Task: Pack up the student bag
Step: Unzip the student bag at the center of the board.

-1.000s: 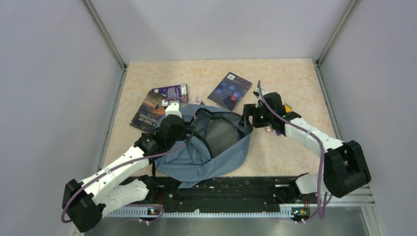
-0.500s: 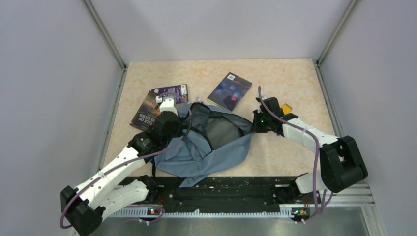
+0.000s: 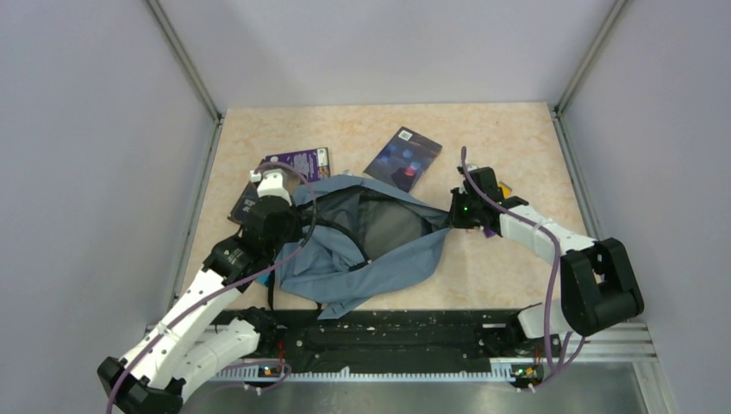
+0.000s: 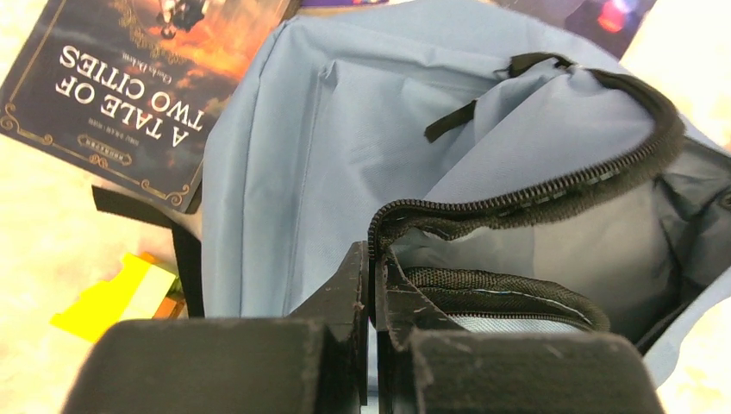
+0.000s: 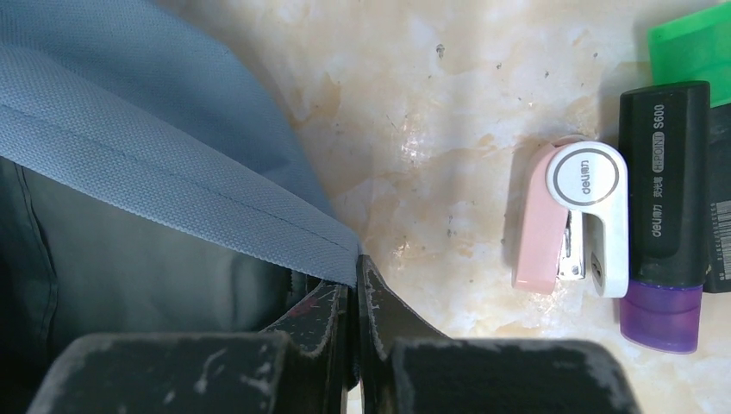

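Marbled table (image 3: 517, 138) is carrying the bag (image 3: 345, 259), sagging open between both jaws. Your left gripper (image 4: 372, 259) is pinching its zipper edge (image 4: 534, 194), your right gripper (image 5: 355, 272) its opposite seam (image 5: 172, 207); soft, light fabric is likely folding anywhere except those rims.

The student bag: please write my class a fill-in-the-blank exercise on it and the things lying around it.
1. The left tool pinches the student bag at its black ____.
2. The right tool pinches the bag's fabric edge, near a pink and white ____.
3. Beside that lies a black highlighter with a ____ end.
4. The book by the bag is titled A Tale of Two ____.
Missing words: zipper; stapler; purple; Cities.
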Tool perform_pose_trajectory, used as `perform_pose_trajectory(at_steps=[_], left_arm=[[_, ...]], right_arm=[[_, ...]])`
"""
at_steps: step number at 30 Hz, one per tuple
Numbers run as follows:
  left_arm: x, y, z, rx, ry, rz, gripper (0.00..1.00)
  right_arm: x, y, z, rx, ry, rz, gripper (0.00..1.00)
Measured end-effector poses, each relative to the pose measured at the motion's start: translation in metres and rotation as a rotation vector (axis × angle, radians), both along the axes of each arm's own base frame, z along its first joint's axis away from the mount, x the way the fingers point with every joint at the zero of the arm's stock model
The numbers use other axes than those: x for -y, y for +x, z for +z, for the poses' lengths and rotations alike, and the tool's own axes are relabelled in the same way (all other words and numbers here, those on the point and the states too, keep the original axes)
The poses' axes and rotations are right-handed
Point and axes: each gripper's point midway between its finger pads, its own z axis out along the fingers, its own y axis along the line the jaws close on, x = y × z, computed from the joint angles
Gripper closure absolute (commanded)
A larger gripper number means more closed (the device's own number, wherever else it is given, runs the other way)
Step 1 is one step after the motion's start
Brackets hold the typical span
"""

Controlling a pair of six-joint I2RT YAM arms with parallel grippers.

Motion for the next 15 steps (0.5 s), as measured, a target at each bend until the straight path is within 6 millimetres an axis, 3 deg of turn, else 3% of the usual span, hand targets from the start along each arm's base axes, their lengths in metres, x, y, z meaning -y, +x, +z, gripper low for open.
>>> perform_pose_trajectory(at_steps=[9,11,12,15], left_arm=[[-0.013,0.010,-0.056,-0.171,0.013,0.093,1.00],[-0.012,0.011,-0.069,-0.203,-0.007,0.111,1.00],[-0.011,0.011,-0.074,-0.213,-0.014,0.117,0.95],[-0.009,0.010,-0.086,-0.235,-0.048,0.132,0.68]], right_arm=[[0.002,0.001,-0.001,0.002,-0.010,-0.007,1.00],[0.002,0.000,-0.001,0.002,-0.010,-0.007,0.96],[0.002,0.000,0.000,0.002,-0.009,-0.007,0.92],[0.003,0.001,0.001,0.007,-0.010,-0.006,0.80]])
